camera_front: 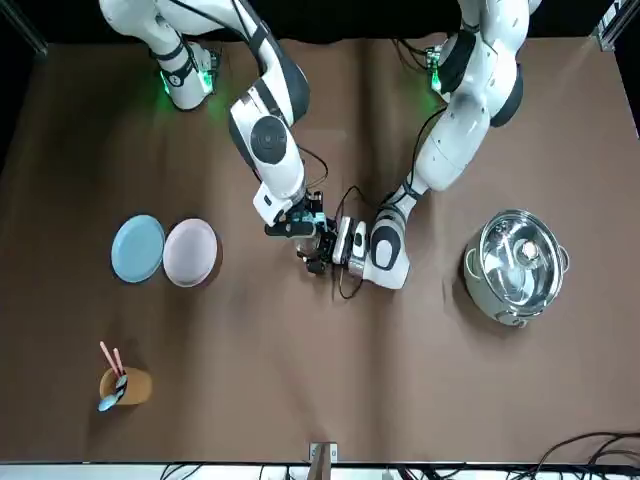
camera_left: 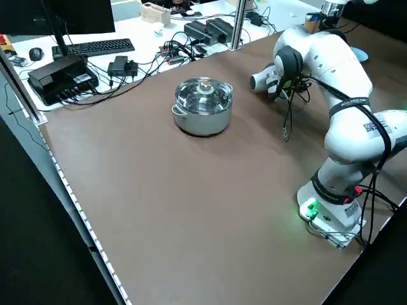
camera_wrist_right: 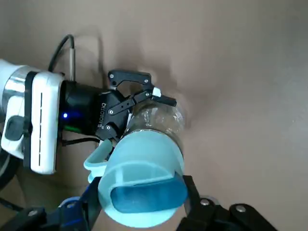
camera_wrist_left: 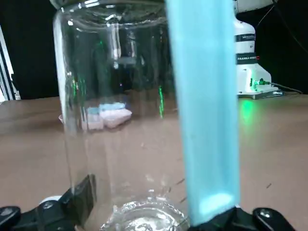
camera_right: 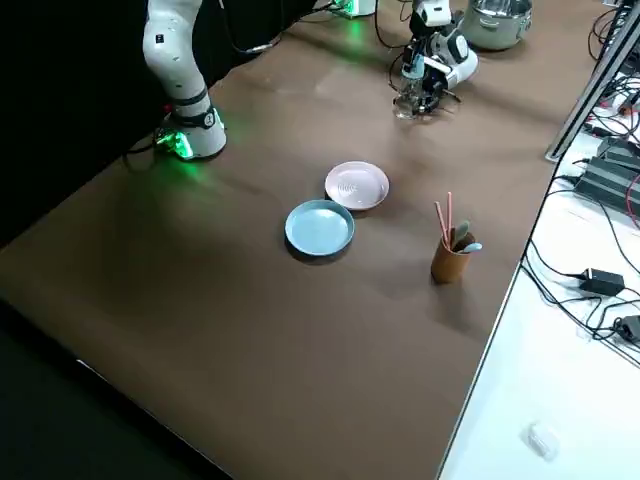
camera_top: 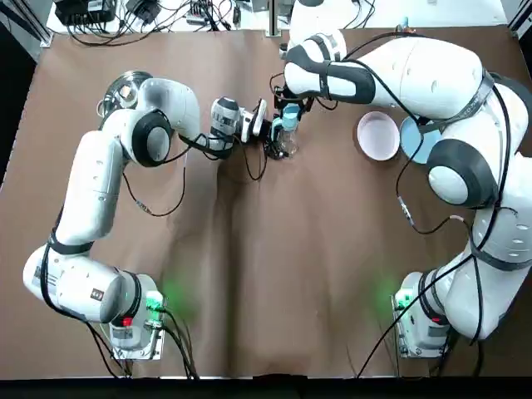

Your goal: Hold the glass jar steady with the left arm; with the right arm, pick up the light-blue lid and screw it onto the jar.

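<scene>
On the brown worktop (camera_top: 291, 274), the glass jar (camera_wrist_right: 160, 120) is clear, the lid (camera_wrist_right: 144, 180) light blue (much like the blue plate (camera_right: 319, 228)), the pink plate (camera_right: 357, 185) pale, the pot (camera_left: 203, 105) silver, the cup (camera_right: 447, 266) orange-brown.

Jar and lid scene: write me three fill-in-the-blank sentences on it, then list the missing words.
The left gripper clamps the ___ jar.
The right gripper holds the light-blue ___ over that jar.
The steel pot stands on the robot's ___ side of the table.
Missing words: glass; lid; left.
</scene>
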